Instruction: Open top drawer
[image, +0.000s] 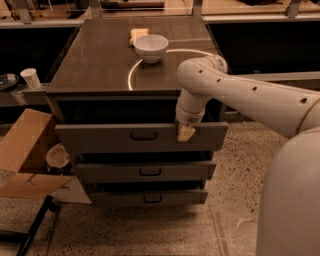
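The top drawer (100, 137) is the widest grey front of the three, with a small black loop handle (144, 135) at its centre. It stands pulled a little out of the cabinet, with a dark gap above its front panel. My gripper (185, 132) hangs down from the white arm (240, 92) at the drawer front's upper edge, right of the handle. Its yellowish tip lies against the panel. The inside of the drawer is hidden.
A white bowl (150, 47) and a yellow sponge (138, 34) sit on the cabinet top (90, 65). Two shorter drawers (145, 171) lie below. A cardboard box (25, 150) and a paper cup (31, 77) stand at the left. My white base (290, 200) is at the right.
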